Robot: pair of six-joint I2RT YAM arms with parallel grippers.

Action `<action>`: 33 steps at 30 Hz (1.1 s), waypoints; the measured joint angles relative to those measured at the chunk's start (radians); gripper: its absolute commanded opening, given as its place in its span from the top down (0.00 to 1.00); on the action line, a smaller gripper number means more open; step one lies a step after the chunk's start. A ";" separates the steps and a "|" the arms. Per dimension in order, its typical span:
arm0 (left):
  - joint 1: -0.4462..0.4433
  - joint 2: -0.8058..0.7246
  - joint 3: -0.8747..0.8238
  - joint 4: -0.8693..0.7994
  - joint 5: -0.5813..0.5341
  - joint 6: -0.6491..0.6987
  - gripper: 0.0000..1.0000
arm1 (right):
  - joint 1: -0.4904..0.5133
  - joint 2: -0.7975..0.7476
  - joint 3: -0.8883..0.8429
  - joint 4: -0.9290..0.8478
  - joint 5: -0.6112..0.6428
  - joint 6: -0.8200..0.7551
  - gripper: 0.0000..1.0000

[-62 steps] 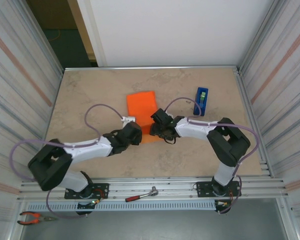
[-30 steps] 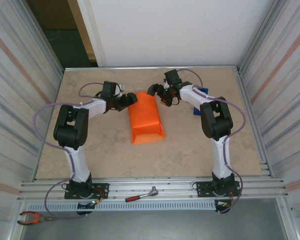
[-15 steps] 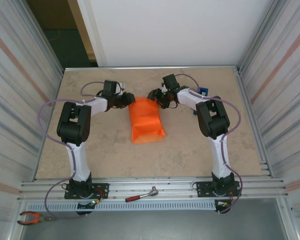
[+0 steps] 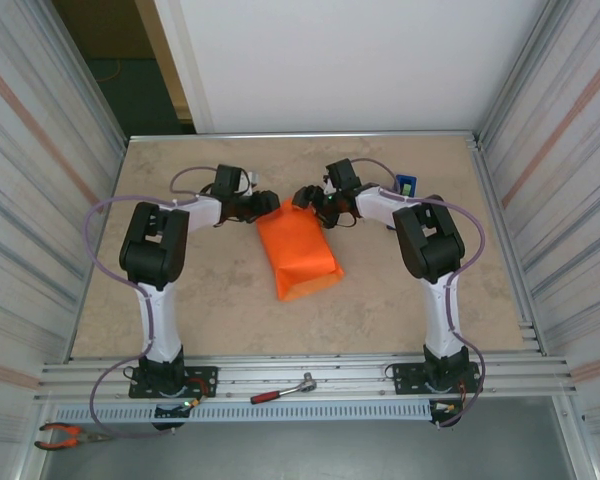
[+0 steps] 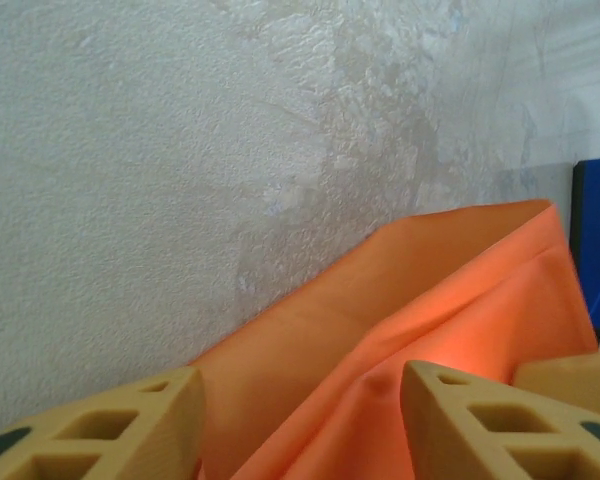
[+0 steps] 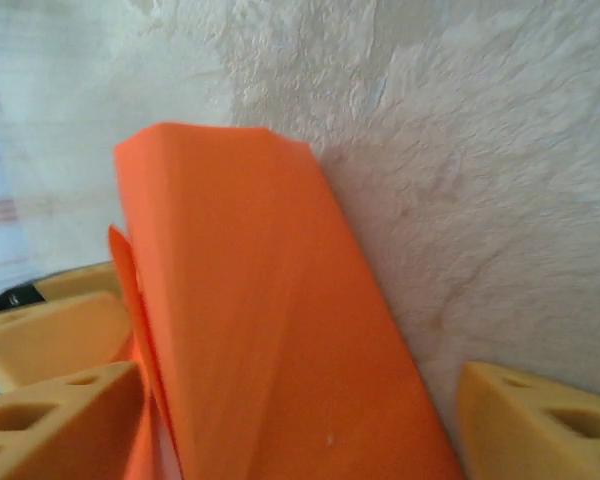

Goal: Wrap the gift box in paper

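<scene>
At 12 o'clock on the paper (image 4: 302,252), left gripper (image 4: 266,204) and right gripper (image 4: 304,196) straddled its corners, jaws apart, seemingly to fold that end.

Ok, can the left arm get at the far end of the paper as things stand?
Probably yes: the left gripper sits at the far left corner of the paper, jaws apart with the orange sheet between them, nothing blocking.
</scene>
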 measured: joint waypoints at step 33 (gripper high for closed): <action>-0.498 -0.901 -0.729 -0.070 -0.553 0.018 0.22 | 0.203 -0.629 -0.566 -0.252 0.390 -0.191 0.01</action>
